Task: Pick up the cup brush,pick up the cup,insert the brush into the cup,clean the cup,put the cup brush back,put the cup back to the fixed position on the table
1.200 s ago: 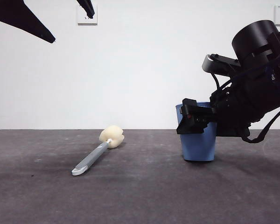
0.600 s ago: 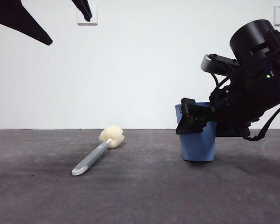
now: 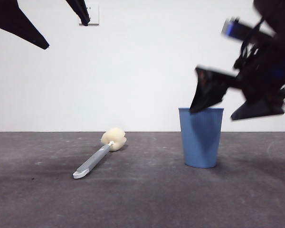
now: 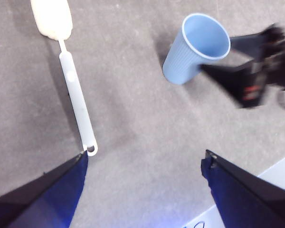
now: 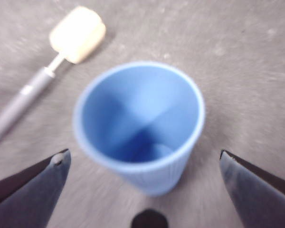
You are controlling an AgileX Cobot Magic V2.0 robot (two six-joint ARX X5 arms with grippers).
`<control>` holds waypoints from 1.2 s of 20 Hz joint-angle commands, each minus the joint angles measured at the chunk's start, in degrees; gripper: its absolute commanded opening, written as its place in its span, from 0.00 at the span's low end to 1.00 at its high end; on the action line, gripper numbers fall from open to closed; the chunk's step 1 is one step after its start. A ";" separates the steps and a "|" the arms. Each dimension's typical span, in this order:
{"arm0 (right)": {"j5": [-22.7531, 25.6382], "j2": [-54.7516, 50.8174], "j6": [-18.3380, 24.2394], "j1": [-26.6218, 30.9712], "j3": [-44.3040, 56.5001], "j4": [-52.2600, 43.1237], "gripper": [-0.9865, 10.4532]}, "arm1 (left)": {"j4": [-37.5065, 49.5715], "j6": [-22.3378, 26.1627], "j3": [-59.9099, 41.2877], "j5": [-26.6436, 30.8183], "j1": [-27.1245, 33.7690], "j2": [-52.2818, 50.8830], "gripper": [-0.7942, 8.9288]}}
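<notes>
Evidently the task had reached its end. At the far left the left gripper hung high above the table with its jaws spread wide and empty, its tips over the looped end of the cup brush. That brush lay flat, sponge head pointing away, well apart from the cup. The blue cup stood upright and alone on the table. Half a second earlier the right gripper had been down around the cup; now it had risen above the rim, blurred with motion, jaws wide and holding nothing. I judged both things returned, with only arm retreat remaining.
</notes>
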State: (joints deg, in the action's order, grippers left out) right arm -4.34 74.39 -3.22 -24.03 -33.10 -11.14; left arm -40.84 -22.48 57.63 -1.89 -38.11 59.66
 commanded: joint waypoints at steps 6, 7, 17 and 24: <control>-7.15 -24.83 -5.88 -2.84 -2.75 38.95 0.58 | -9.46 9.25 -0.57 -0.15 -0.22 0.04 0.50; -8.11 -26.62 -6.49 -3.58 -3.91 43.58 0.58 | -10.43 9.81 -0.57 -0.20 -0.22 0.04 0.50; -15.23 -30.95 -7.87 -7.69 -9.55 59.63 0.08 | -14.58 13.75 -0.57 -7.93 -0.22 0.04 0.07; -14.80 -30.95 -7.63 -7.65 -9.55 59.34 0.09 | -14.60 13.73 -0.57 -7.23 -0.17 0.04 0.08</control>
State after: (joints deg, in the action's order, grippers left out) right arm -19.31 43.48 -10.74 -31.59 -42.48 48.38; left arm -55.44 -9.43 57.63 -9.32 -38.11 59.66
